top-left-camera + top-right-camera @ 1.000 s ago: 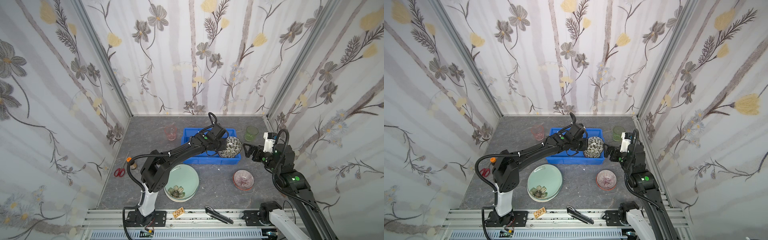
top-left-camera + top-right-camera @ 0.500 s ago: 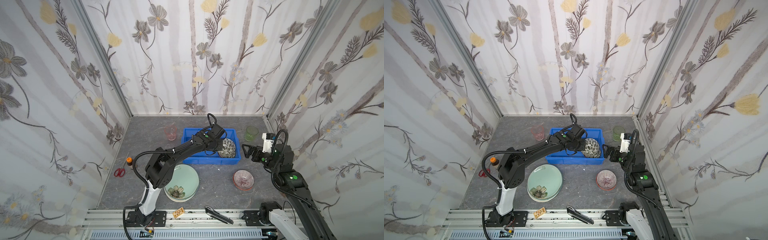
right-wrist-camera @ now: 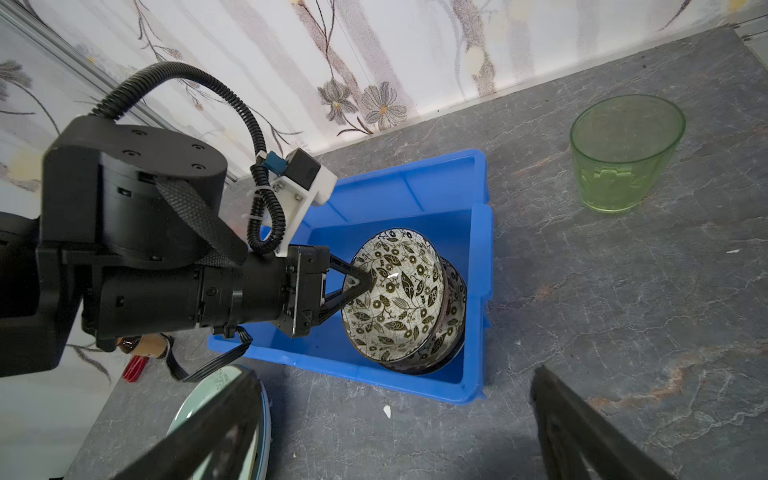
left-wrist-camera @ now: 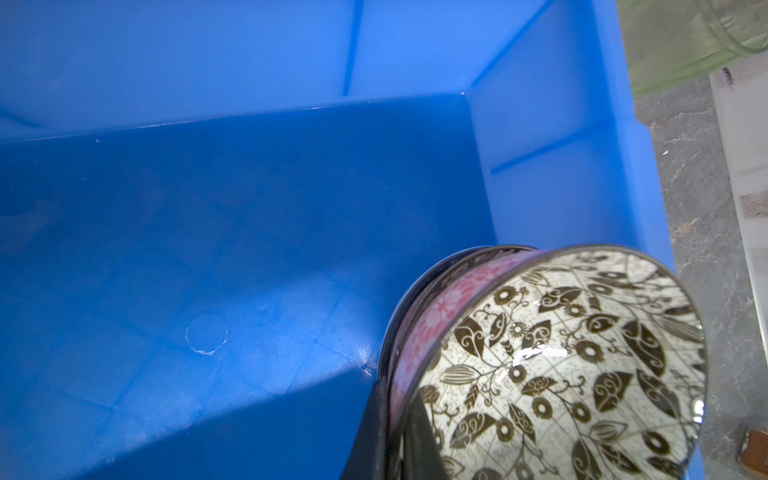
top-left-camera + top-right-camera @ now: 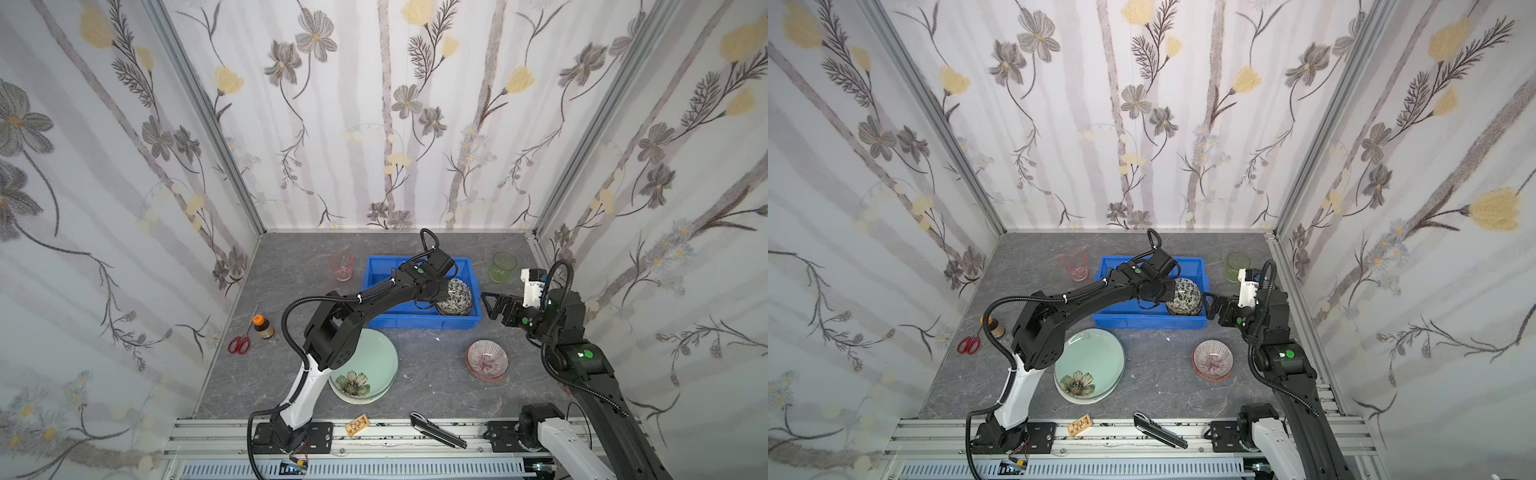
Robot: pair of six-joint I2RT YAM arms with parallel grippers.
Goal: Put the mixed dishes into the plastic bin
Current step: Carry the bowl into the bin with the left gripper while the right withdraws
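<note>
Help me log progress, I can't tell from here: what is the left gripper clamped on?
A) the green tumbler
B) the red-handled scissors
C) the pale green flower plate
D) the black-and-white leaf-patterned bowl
D: the left gripper is shut on the rim of the black-and-white leaf-patterned bowl, which is tilted inside the blue plastic bin; the green tumbler stands outside it, untouched.

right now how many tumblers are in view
2. The pink tumbler stands on the table left of the bin, and the green tumbler stands right of it. Neither is in the bin; none looks hidden.
</note>
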